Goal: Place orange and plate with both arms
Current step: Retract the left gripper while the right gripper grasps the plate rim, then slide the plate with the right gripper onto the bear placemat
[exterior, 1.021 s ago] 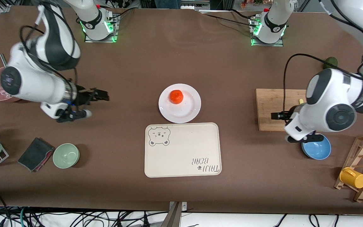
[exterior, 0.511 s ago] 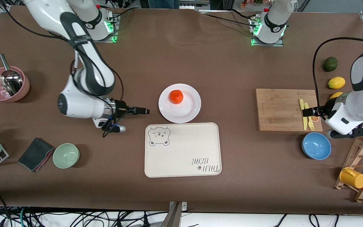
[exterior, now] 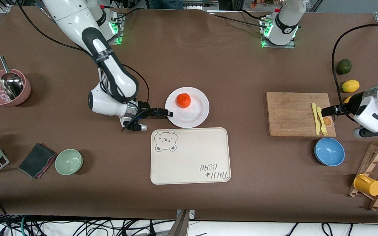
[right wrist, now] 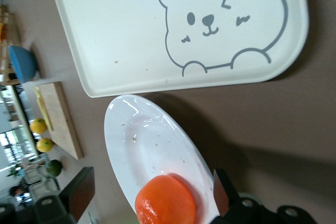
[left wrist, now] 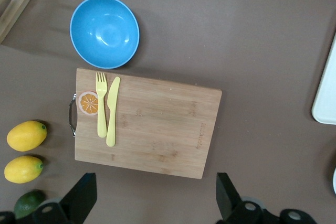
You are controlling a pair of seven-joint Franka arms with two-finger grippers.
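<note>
The cream bear-printed tray [exterior: 190, 156] lies nearest the front edge of the worktop [exterior: 261, 190], at its middle. The blue bowl [exterior: 329, 151] stands toward the left arm's end, with the wooden cutting board [exterior: 294, 113] just farther from the camera, carrying a yellow fork [exterior: 322, 121] and knife [exterior: 315, 118]. The left gripper [exterior: 326, 110] hovers over that board's outer edge, jaws spread wide and holding nothing. Just farther than the tray sits the plate [exterior: 194, 116], with the orange [exterior: 183, 100] resting on its farther part. The right gripper [exterior: 166, 113] is at the plate's rim on the right arm's side, jaws wide apart and holding nothing.
</note>
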